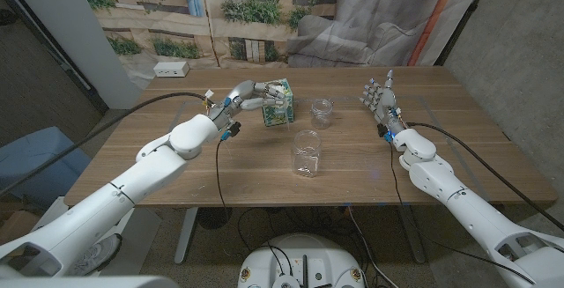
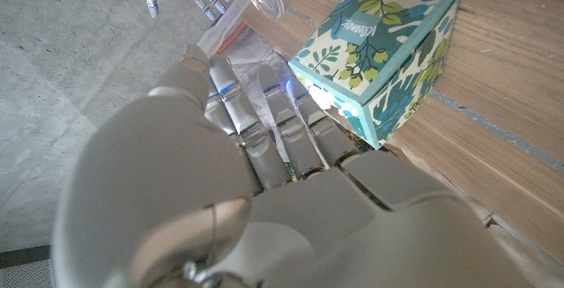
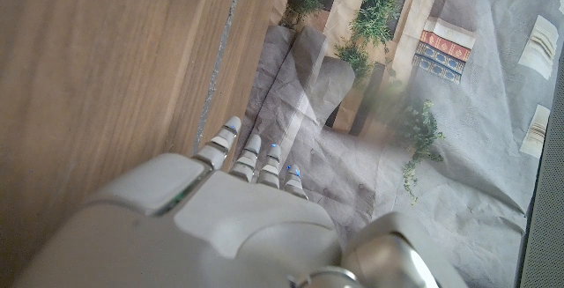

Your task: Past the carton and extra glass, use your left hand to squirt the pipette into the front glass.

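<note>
Pipette: not identifiable; whether the left hand (image 1: pixel 249 95) holds it cannot be told. Its fingers (image 2: pixel 264 121) reach beside the patterned carton (image 1: pixel 278 102). Front glass (image 1: pixel 307 153) lies toward the robot and rightward from these fingers, past the extra glass (image 1: pixel 322 112). Right hand (image 1: pixel 380 95) stands apart, fingers spread, empty. Wooden table (image 1: pixel 441 147); printed backdrop behind.

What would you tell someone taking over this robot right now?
Left robot hand: up against the carton, fingers reaching beside it; whether it holds the pipette cannot be told.
Right robot hand: open, fingers up, holding nothing, to the right of the glasses.
Front glass: upright near the table middle. Extra glass: behind it, right of the carton.
Done: left hand has reached the carton.
Left: bring the pipette over the front glass and squirt.
</note>
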